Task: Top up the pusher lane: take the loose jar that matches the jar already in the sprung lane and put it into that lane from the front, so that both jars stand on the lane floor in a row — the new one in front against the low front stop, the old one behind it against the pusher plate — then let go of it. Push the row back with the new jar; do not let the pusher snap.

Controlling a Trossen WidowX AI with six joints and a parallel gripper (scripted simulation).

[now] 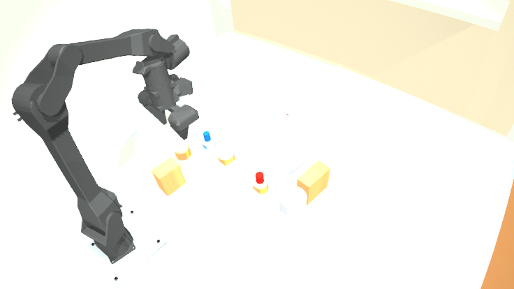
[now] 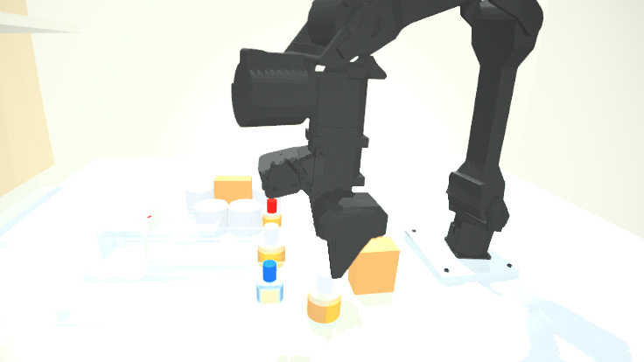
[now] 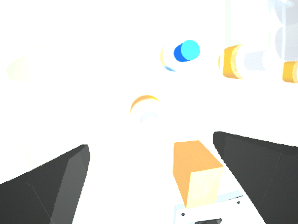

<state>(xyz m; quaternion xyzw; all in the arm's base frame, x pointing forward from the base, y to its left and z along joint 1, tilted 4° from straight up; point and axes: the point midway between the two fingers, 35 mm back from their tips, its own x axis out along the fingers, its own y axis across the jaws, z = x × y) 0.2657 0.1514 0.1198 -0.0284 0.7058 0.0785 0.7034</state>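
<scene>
My gripper (image 1: pixel 174 130) (image 3: pixel 153 144) is open and empty, pointing down above and close to a white-capped amber jar (image 1: pixel 182 152) (image 2: pixel 324 308) (image 3: pixel 145 98). A second white-capped amber jar (image 1: pixel 226 158) (image 2: pixel 270 255) (image 3: pixel 231 61) stands farther along. A blue-capped jar (image 1: pixel 206 136) (image 2: pixel 269 290) (image 3: pixel 189 51) and a red-capped amber jar (image 1: pixel 260 186) (image 2: pixel 271 219) (image 3: pixel 290 72) stand near it. A pale, clear-walled structure (image 2: pixel 108 241), seemingly the lane, is at the left in the exterior view; a small red mark shows there. Glare hides its floor, pusher and any jar inside.
A wooden block (image 1: pixel 168 177) (image 2: pixel 374 269) (image 3: pixel 202 185) stands beside the nearest jar, towards the arm's base. Another wooden block (image 1: pixel 314 181) (image 2: pixel 233 189) stands behind pale cylinders (image 2: pixel 211 218), beyond the red-capped jar. A pale shelf (image 2: pixel 36 23) juts in at the upper left.
</scene>
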